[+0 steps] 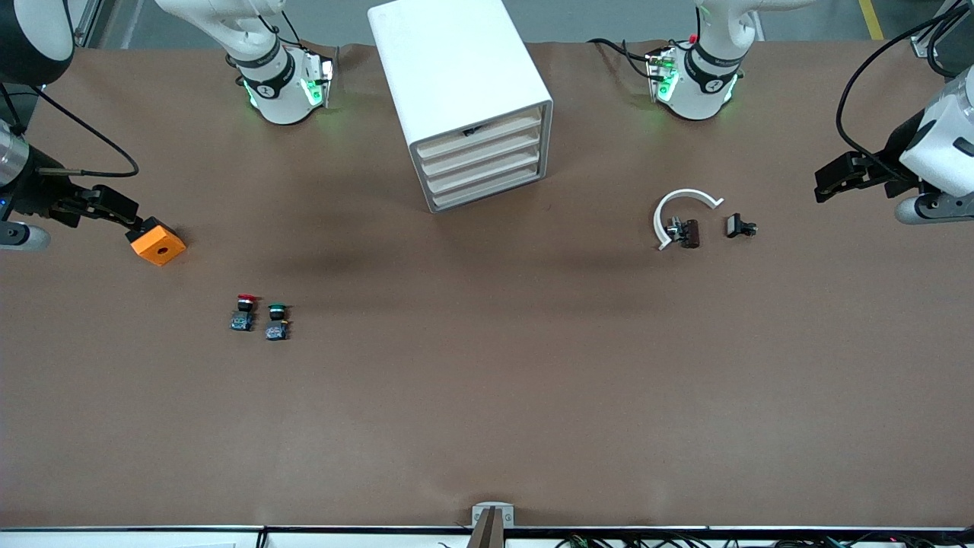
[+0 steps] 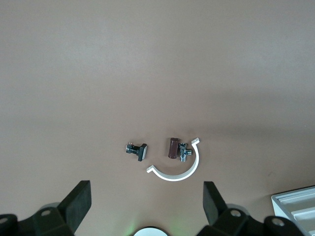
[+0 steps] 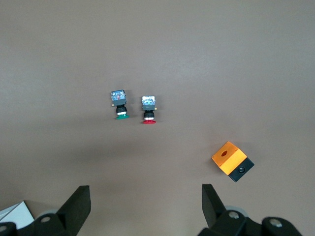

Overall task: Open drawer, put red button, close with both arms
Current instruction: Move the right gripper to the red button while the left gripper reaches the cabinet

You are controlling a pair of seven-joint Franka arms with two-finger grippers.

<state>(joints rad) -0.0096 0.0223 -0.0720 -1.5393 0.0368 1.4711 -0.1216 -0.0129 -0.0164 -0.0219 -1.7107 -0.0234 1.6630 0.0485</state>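
Surface: brown table (image 1: 487, 396), matte, with a grey floor strip showing along the robots' edge.
Cabinet: white drawer cabinet (image 1: 464, 99) stood between the two bases, all drawers shut, fronts turned toward the front camera.
Open room: a broad bare stretch of table lay nearer the front camera than every item.
Red button (image 1: 243, 312): lay toward the right arm's end, touching nothing; long axis ran toward the front camera, red cap pointing at the robots' edge.
Green button (image 1: 277, 321): just beside it, parallel.
Orange block (image 1: 157, 242): nearer the right arm's end edge.
White clip (image 1: 681, 213), small black part (image 1: 740, 226): toward the left arm's end.
Left gripper (image 2: 147, 206): fingers spread wide, empty, over the clip.
Right gripper (image 3: 146, 204): fingers spread wide, empty, over bare table by the buttons.
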